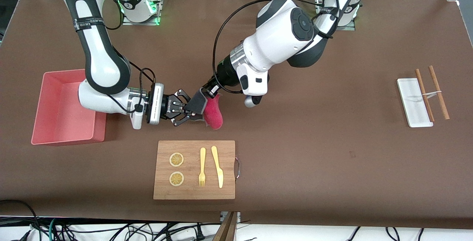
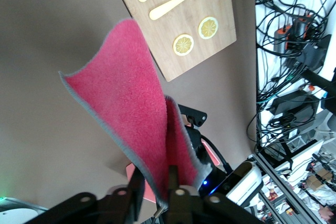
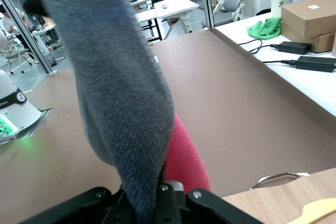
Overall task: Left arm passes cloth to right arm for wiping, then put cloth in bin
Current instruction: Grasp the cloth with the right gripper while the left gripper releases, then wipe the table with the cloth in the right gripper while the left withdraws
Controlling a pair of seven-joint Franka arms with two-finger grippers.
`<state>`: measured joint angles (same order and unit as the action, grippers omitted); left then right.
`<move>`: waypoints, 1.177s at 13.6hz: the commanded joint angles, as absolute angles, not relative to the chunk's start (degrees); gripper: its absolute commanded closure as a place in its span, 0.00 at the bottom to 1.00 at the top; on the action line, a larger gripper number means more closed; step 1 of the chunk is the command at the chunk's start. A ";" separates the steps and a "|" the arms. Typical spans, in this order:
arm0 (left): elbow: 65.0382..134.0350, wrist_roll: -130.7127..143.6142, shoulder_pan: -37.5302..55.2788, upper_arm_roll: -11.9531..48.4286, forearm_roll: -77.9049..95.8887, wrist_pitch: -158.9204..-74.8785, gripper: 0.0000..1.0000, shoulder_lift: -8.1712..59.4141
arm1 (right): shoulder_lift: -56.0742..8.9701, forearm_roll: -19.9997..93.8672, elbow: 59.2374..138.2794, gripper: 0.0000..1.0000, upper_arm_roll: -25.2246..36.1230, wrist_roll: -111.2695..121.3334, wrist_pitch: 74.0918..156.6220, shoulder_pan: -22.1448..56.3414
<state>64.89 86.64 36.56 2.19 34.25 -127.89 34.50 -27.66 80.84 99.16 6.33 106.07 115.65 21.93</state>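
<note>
The cloth [image 1: 215, 114], magenta on one side and dark grey on the other, hangs in the air between both grippers, over bare table behind the wooden board in the front view. My left gripper [image 1: 211, 92] is opening on its top edge; in the left wrist view [image 2: 156, 192] the magenta side [image 2: 126, 93] hangs from the fingers. My right gripper [image 1: 192, 111] reaches in from the bin's end and is shut on the grey flap. In the right wrist view [image 3: 157, 187] the grey side [image 3: 121, 93] fills the middle. The pink bin [image 1: 44, 76] stands at the right arm's end.
A wooden board [image 1: 196, 193] with a fork [image 1: 202, 167], a knife [image 1: 217, 166] and two lemon slices lies nearer the front camera than the cloth. A long white tray [image 1: 414, 102] with chopsticks [image 1: 438, 92] lies at the left arm's end.
</note>
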 commanded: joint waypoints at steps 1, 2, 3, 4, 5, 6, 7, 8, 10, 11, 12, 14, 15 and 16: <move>67.85 86.40 33.50 1.93 33.93 -122.64 0.00 30.07 | -26.72 77.54 98.53 1.00 7.11 103.99 115.31 21.53; 67.85 84.57 32.18 1.93 31.32 -118.00 0.00 29.01 | -25.94 74.21 98.44 1.00 7.47 100.41 115.14 21.45; 67.85 81.33 30.95 2.11 28.33 -112.90 0.00 27.70 | -24.71 70.53 98.44 1.00 7.56 96.28 115.14 21.18; 67.85 77.64 29.63 2.02 27.08 -108.41 0.00 26.99 | -22.87 66.31 99.13 1.00 7.56 91.37 115.14 21.01; 67.85 73.69 28.05 2.02 26.46 -104.37 0.00 26.37 | -21.55 61.22 99.58 1.00 7.56 86.71 115.05 20.57; 67.85 70.00 26.73 1.93 24.89 -100.32 0.00 25.67 | -20.40 54.82 99.93 1.00 7.56 82.05 114.96 20.48; 67.85 65.61 25.15 2.02 22.00 -96.54 0.00 25.06 | -19.78 49.62 100.71 1.00 7.56 77.48 114.44 20.48; 67.85 60.96 23.83 2.02 19.54 -93.11 0.00 24.53 | -19.51 45.74 101.16 1.00 7.56 72.99 113.30 20.48; 67.85 51.99 21.02 1.93 15.40 -87.83 0.00 24.35 | -19.07 33.38 102.21 1.00 7.56 65.17 113.20 20.39; 67.94 48.46 20.05 2.02 13.12 -86.15 0.00 24.35 | -18.81 28.79 102.91 1.00 7.56 60.69 113.20 20.39; 68.03 44.51 18.82 2.02 11.09 -85.18 0.00 24.43 | -17.85 25.87 104.66 1.00 7.56 55.77 113.29 20.30; 69.43 35.47 16.28 2.02 7.66 -84.64 0.00 24.43 | -14.17 18.32 108.96 1.00 7.65 41.13 113.29 20.30; 69.87 31.16 14.87 2.02 6.17 -84.55 0.00 24.43 | -12.15 14.19 110.64 1.00 7.65 31.65 113.20 20.30; 70.05 26.76 13.03 2.02 4.59 -84.64 0.00 24.52 | -10.48 10.58 112.31 1.00 7.56 21.81 113.12 20.30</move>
